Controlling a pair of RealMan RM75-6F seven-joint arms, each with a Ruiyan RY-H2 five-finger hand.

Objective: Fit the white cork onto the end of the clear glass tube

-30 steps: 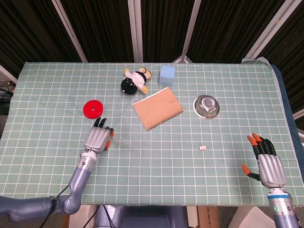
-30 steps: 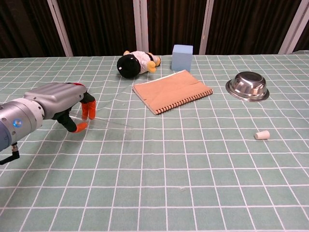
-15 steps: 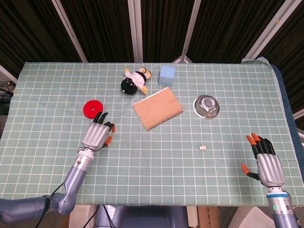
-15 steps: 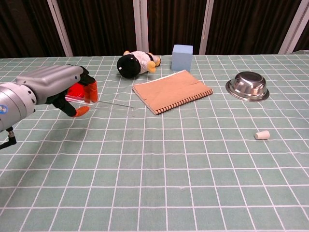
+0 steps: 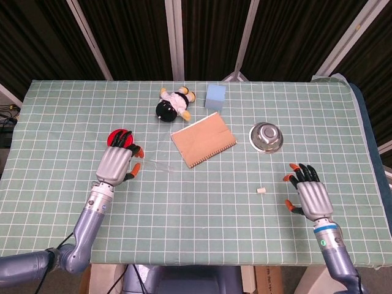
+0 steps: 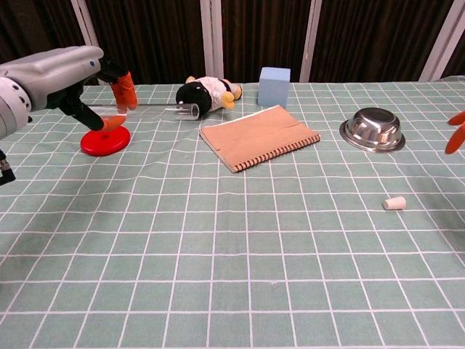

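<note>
The clear glass tube [image 6: 156, 109] is held level above the table, pinched at one end by my left hand [image 6: 69, 73]; its free end points right, toward the plush toy. In the head view the left hand [image 5: 118, 162] sits at centre left and the tube [image 5: 156, 164] shows only as a faint line. The small white cork [image 5: 261, 191] lies loose on the mat, also seen in the chest view as the cork [image 6: 394, 203]. My right hand [image 5: 312, 196] hovers just right of it, fingers spread and empty; the chest view shows only the right hand's fingertips [image 6: 458, 131].
A red disc [image 6: 105, 140] lies under the left hand. A plush toy [image 5: 173, 104] and a blue block [image 5: 215, 96] sit at the back, a brown spiral notebook [image 5: 203, 139] in the middle, and a steel bowl [image 5: 266, 136] behind the cork.
My left hand has lifted the tube off the mat and carried it back, over the red disc. The right hand has moved forward and left, closer to the cork.
</note>
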